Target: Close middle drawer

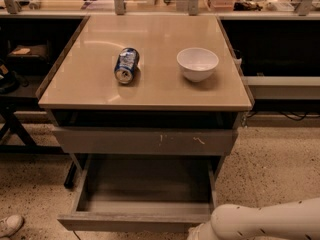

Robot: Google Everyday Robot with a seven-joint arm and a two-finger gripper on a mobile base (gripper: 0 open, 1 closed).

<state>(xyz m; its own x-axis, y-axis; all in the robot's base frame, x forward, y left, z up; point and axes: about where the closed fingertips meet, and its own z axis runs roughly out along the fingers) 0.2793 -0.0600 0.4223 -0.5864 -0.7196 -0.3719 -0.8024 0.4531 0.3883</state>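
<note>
The middle drawer (145, 189) is a wide shallow grey box, pulled far out below the table top, and its inside looks empty. Its plain flat front (132, 222) is near the bottom of the view. Above it is the taller grey front with pale scratch marks (145, 141), which stands slightly out from the frame. My white arm (270, 221) comes in from the bottom right and ends by the drawer's front right corner. The gripper itself is below the bottom edge, out of view.
A blue can (126, 65) lies on its side on the beige table top (150, 91), next to a white bowl (197, 63). Dark shelving stands on both sides. A white shoe (9, 225) is on the speckled floor at the bottom left.
</note>
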